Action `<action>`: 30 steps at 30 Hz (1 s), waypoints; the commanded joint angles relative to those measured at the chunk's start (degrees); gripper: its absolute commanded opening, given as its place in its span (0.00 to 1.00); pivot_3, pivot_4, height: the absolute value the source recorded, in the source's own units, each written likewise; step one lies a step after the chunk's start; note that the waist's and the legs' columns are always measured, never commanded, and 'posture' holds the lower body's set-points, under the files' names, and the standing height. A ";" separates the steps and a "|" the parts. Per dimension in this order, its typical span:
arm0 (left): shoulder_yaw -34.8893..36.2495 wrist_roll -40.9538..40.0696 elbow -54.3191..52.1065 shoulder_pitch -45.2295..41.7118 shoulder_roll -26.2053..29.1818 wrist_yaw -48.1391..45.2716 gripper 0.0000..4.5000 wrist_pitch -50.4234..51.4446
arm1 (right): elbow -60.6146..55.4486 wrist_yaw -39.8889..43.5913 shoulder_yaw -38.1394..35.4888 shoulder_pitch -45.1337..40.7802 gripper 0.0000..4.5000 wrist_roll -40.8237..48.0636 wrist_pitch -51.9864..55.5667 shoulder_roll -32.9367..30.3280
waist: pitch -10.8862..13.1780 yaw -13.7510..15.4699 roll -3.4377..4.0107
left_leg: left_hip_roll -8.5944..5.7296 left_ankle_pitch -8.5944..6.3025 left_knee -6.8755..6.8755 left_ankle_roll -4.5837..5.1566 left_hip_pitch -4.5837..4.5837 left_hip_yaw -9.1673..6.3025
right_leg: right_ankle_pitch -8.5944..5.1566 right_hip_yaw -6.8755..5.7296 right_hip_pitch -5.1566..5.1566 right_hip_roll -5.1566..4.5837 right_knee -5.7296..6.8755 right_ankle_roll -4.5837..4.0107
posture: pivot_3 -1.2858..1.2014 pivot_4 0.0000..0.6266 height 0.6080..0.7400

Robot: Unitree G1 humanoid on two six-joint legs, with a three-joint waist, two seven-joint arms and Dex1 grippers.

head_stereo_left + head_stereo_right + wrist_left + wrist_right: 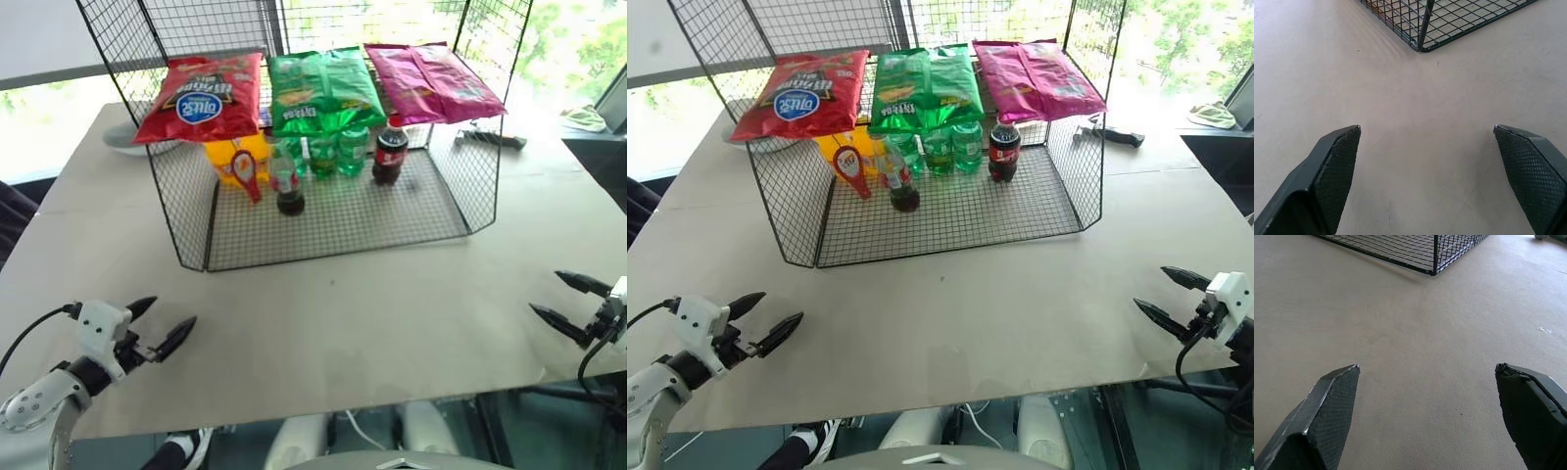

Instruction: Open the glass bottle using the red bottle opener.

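Left eye view: the glass bottle [289,186] — fragile, slippery — is best gripped at its body. Left gripper [159,324] and right gripper [565,300] are spread wide, empty — the red bottle opener [246,174] is untouched.

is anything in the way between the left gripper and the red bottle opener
Nothing visible. The left gripper hovers over bare table, and the wire rack is open toward the robot. The red bottle opener leans inside, left of the glass bottle.
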 commanded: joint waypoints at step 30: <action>-5.24 -6.31 -22.06 2.56 -5.44 0.28 1.00 8.18 | -23.92 -3.80 6.04 3.58 0.99 5.11 12.32 6.97 | 0.01 0.02 -0.02 | 0.01 0.00 -0.01 0.00 -0.12 0.11 | 0.02 0.17 -0.18 0.02 0.07 0.02 | 0.52 0.24 1.00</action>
